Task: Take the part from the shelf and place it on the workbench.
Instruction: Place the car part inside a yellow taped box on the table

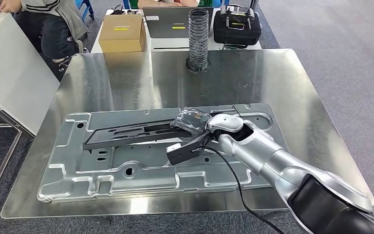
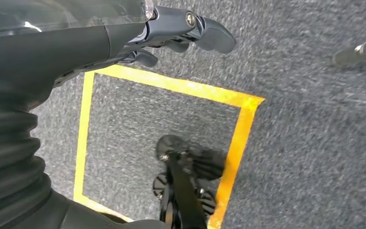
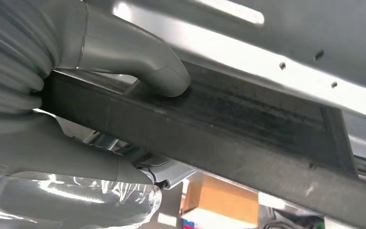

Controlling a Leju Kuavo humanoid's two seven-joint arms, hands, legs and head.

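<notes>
Head view: right hand (image 1: 195, 127) grips the long black part (image 1: 136, 134) over the pressed metal panel (image 1: 78, 170) on the workbench (image 1: 126, 78).

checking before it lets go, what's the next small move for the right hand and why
Probably keep the right hand closed and lay the part down flat. The black part it grips is still tilted above the silver panel on the workbench, and the right wrist view shows the thumb pressed on it.
</notes>
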